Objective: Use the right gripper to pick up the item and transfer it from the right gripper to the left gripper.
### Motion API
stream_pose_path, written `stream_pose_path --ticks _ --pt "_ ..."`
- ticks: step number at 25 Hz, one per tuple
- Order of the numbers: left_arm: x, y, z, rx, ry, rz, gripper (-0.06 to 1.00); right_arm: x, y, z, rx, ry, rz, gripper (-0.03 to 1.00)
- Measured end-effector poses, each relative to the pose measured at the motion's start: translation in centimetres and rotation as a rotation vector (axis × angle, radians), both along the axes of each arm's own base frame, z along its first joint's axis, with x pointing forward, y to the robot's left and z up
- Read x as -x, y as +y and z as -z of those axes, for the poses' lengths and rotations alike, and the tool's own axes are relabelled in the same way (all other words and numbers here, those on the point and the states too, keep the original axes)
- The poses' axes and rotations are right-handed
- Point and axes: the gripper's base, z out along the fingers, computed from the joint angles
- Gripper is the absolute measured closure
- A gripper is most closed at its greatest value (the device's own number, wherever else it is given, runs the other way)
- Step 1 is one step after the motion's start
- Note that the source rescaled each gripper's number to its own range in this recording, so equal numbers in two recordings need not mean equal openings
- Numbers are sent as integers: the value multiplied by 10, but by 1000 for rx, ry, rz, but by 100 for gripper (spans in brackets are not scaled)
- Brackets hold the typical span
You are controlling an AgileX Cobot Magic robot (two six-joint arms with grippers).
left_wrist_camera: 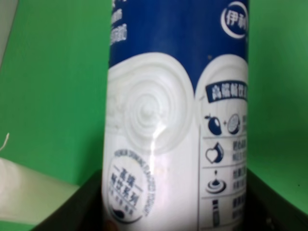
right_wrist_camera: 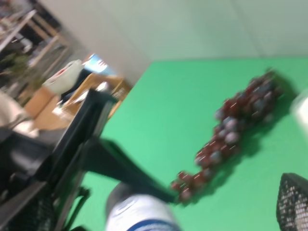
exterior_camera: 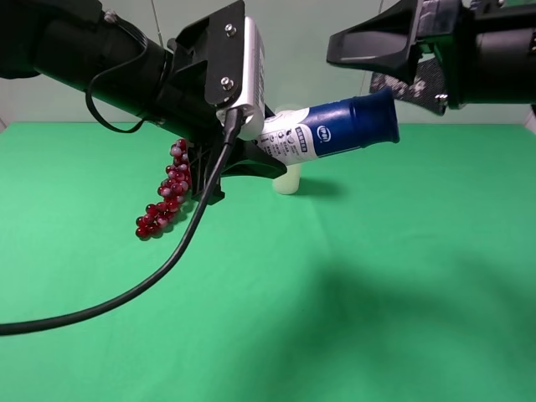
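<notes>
One yogurt bottle, L-held; right gripper splayed, empty.
Left gripper pinches white end, prob shallowly; could droop, slip.

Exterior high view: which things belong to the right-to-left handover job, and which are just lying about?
In the job:
bottle, blue and white, gripped at its white end by the left pincer
right pincer, open and clear of the bottle

Lying about:
red grape bunch on the green cloth
white candle, standing behind the bottle
</notes>
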Motion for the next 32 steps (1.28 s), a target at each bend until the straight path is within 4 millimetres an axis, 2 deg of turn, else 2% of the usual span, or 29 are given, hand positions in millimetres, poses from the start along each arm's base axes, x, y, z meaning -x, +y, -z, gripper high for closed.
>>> stream_pose_path --ticks 10,17,27,32 --pt "0 0 0 0 2 3 94 17 -22 -22 161 -189 165 -3" --pt "0 0 0 0 3 3 94 33 -35 -33 256 -262 240 -3" --pt "1 0 0 -1 5 6 94 64 -54 -32 413 -184 312 -3" --pt "1 0 0 -1 5 6 94 89 -67 -31 496 -134 345 -3"
